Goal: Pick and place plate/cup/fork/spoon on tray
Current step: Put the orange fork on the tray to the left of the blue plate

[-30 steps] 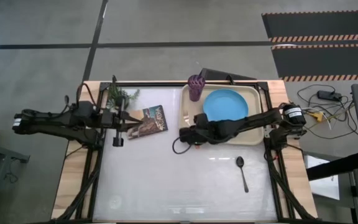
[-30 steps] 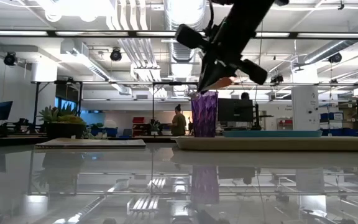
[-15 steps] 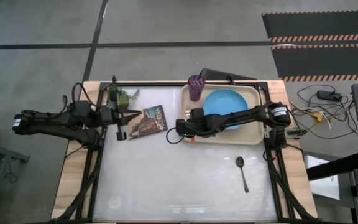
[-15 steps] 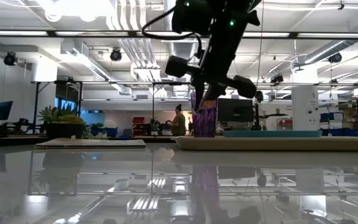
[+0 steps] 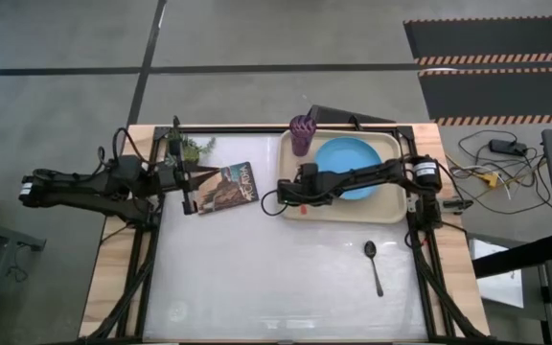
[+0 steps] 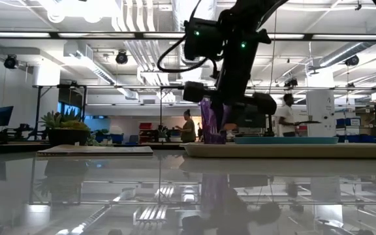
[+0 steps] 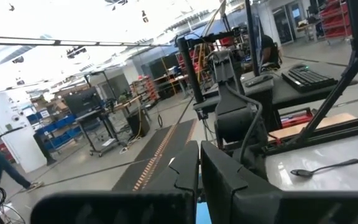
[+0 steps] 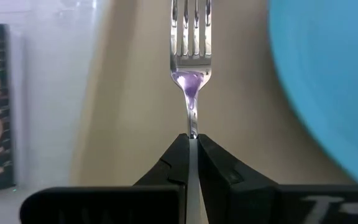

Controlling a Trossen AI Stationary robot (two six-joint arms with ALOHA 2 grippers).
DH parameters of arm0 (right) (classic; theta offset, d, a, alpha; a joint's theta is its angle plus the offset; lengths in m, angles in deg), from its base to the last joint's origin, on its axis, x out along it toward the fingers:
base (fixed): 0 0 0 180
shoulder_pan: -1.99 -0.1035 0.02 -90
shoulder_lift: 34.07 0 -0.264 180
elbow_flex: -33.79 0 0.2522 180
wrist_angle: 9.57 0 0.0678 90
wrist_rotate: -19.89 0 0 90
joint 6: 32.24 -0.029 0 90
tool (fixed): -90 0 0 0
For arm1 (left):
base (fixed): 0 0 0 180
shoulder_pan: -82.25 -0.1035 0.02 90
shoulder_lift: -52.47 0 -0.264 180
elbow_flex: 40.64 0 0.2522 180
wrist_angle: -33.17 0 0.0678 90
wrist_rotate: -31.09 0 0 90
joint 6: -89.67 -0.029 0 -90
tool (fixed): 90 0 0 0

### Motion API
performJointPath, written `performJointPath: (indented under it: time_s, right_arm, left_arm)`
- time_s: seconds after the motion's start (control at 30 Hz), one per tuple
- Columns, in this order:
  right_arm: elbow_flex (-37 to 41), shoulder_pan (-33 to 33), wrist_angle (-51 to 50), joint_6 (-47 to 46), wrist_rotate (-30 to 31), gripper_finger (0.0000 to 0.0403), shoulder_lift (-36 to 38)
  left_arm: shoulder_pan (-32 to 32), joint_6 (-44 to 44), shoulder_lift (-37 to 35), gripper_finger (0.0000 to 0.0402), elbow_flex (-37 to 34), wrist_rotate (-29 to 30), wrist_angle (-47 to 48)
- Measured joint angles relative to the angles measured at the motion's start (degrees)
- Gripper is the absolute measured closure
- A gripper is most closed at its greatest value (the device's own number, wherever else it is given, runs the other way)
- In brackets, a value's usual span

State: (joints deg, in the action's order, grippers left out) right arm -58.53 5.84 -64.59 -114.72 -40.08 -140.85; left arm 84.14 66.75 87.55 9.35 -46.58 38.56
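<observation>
My right gripper (image 5: 288, 189) hangs low over the left part of the beige tray (image 5: 391, 217), shut on the silver fork (image 8: 191, 43). The light-blue plate (image 5: 348, 161) lies on the tray, just right of the gripper. The purple cup (image 5: 301, 132) stands in the tray's far left corner, and the gripper partly hides it in the low view (image 6: 207, 121). The dark spoon (image 5: 374, 264) lies on the table, nearer than the tray. My left gripper (image 5: 188, 190) is shut and empty at the table's left, beside the book. My right gripper pinches the fork's thin stem (image 8: 192, 121) between its two fingers, just behind the tines. The handle behind that shows as a pale strip between the fingers. The fingers slant down from above and lie along the fork, whose tines (image 8: 191, 28) stick out beyond the fingertips over the tray floor. I cannot tell whether the tines touch the tray.
A small picture book (image 5: 226, 187) lies left of the tray, and a green potted plant (image 5: 188, 147) stands beyond it at the far left. People stand in the room behind the table (image 6: 286, 114).
My right gripper has gone down with the fork, from high above the table to just over the tray's left part, beside the cup. It has stayed shut on the fork.
</observation>
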Motion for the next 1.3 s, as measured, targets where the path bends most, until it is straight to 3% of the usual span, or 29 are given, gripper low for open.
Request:
performJointPath:
  time_s: [0.73,1.3]
  right_arm:
    - [4.1,0.9,1.8,1.0,1.5,0.039,-0.3]
    - [3.0,1.5,5.6,1.2,1.7,0.039,-5.3]
  left_arm:
    - [0.0,0.0,0.0,0.0402,0.0,0.0,0.4]
    - [0.0,0.0,0.1,0.0402,0.0,0.0,0.4]
